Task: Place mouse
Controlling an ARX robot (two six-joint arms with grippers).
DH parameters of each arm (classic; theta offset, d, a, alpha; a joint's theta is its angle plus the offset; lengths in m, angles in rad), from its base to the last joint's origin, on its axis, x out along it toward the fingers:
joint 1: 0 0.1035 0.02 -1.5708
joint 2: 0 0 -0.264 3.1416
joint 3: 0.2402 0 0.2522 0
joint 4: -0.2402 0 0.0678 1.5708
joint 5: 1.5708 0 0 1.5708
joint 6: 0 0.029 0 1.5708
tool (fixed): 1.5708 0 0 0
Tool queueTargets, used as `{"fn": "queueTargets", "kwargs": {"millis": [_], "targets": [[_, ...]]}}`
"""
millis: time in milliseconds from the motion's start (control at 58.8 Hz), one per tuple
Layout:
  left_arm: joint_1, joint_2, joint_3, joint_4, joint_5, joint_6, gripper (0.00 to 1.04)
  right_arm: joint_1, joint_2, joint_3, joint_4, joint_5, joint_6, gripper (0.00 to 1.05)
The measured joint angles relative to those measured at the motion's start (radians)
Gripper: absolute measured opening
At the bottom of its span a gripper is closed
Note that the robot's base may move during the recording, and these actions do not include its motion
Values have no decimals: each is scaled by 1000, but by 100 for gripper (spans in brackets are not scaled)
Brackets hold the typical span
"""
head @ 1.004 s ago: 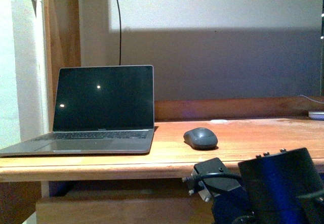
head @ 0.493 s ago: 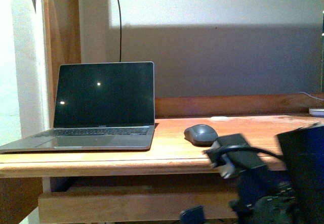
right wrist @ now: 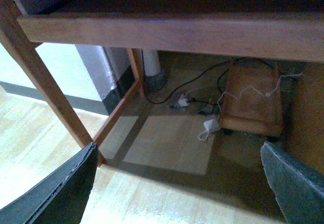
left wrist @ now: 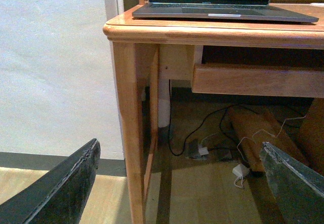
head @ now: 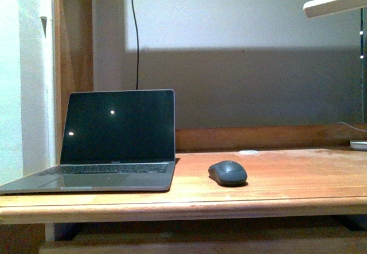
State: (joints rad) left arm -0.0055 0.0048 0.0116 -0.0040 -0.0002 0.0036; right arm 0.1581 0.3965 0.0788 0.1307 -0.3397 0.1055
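Matt plastic mouse (head: 227, 172) on smooth wooden desk (head: 287, 176)

- Front view sat low, level with the desk (head: 287, 179), facing the far wall.
- Left wrist looked up at the desk's left leg (left wrist: 129, 133) and laptop (left wrist: 223, 11).
- Right wrist looked under the desk; both shared floor cables (right wrist: 202, 102).

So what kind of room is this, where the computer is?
Probably a home study or office corner: a wooden desk holds an open laptop and a mouse, with a lamp overhead.
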Motion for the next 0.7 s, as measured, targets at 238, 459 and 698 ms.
{"fn": "queueTargets", "kwargs": {"millis": [238, 459, 698], "targets": [[0, 0, 0, 0, 0, 0, 97, -317, -326, -65, -103, -285, 116, 97], [0, 0, 0, 0, 0, 0, 97, -436, -338, -74, -92, -391, 96, 97], [0, -1, 0, 0, 0, 0, 97, -198, -406, -74, -151, 148, -61, 53]]}}
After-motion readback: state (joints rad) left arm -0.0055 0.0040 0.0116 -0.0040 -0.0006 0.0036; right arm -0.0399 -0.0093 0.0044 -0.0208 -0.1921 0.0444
